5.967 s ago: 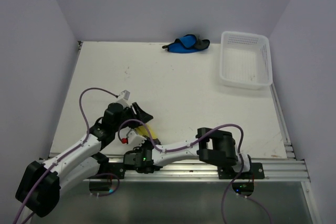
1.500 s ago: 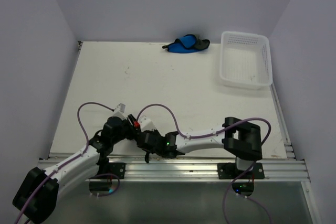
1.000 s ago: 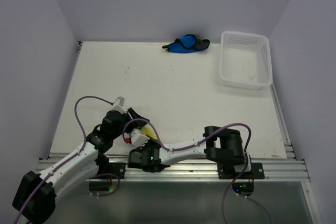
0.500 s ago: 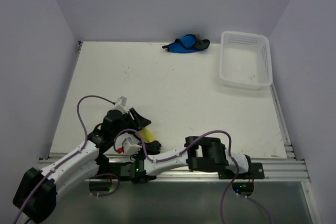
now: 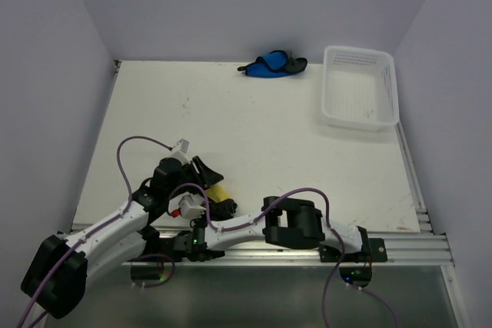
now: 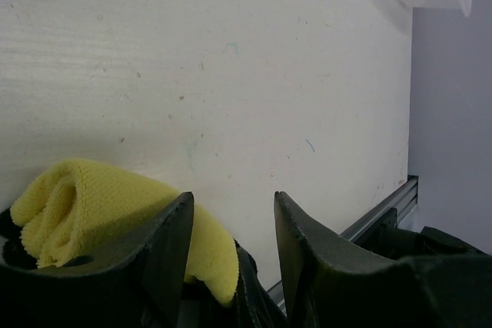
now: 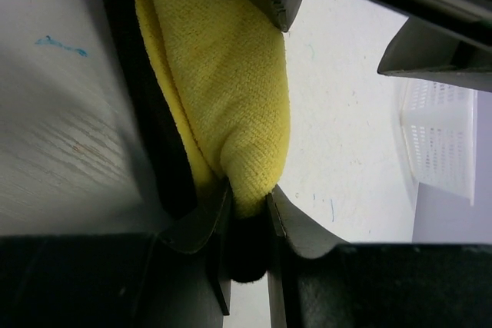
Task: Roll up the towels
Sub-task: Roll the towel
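The yellow towel (image 5: 217, 191) lies partly rolled on the near left of the worktop (image 5: 254, 136), close to its near edge, with both grippers at it. The right gripper (image 7: 246, 207) reaches in from the near side and is clamped on the towel's near end, pinching a fold of yellow cloth and dark edging tight between its fingers. From that grip the rest of the towel runs away as a thick fold. The left gripper (image 6: 231, 224) stands over the towel with its jaws apart, and bare worktop shows through the gap. The towel's rolled end bulges out beside one finger and a corner of cloth reaches into the gap. Whether that finger presses on the cloth I cannot tell. The blue towel (image 5: 270, 64) lies bunched at the far edge of the worktop, well apart from both grippers. It is just left of the white basket (image 5: 360, 120) in the far right corner.
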